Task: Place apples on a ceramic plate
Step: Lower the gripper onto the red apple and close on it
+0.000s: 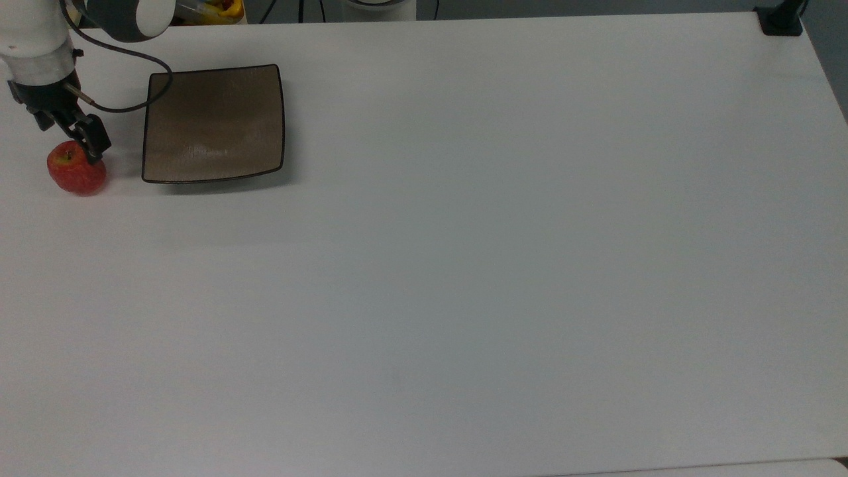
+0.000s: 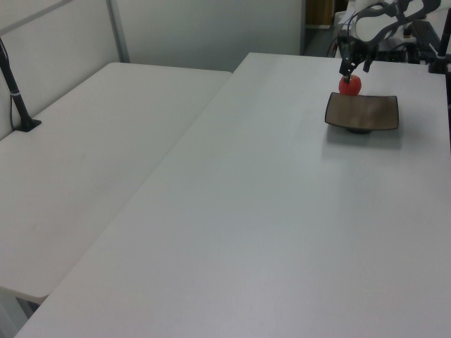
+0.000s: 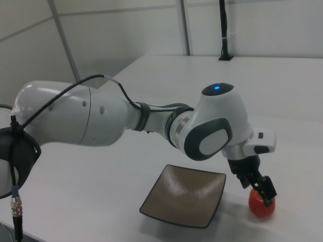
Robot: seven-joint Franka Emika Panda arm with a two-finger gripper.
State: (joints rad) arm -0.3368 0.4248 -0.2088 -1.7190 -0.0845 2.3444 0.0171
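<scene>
Our jaws are fully open; the gripper (image 1: 85, 140) (image 3: 263, 190) is hanging right over the apple (image 1: 76, 169) (image 3: 262, 205) (image 2: 350, 85), which is sitting on the table (image 1: 464, 265) just beside the ceramic plate (image 1: 213, 123) (image 3: 184, 201) (image 2: 362, 112), at the top view's left.

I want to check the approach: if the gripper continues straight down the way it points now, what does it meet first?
Most likely the apple: the gripper hangs just over its top, beside the ceramic plate. Whether they already touch, I cannot tell.

arm (image 3: 101, 118) bent low, wrist turned down, pincer (image 3: 263, 191) pointing downward.
</scene>
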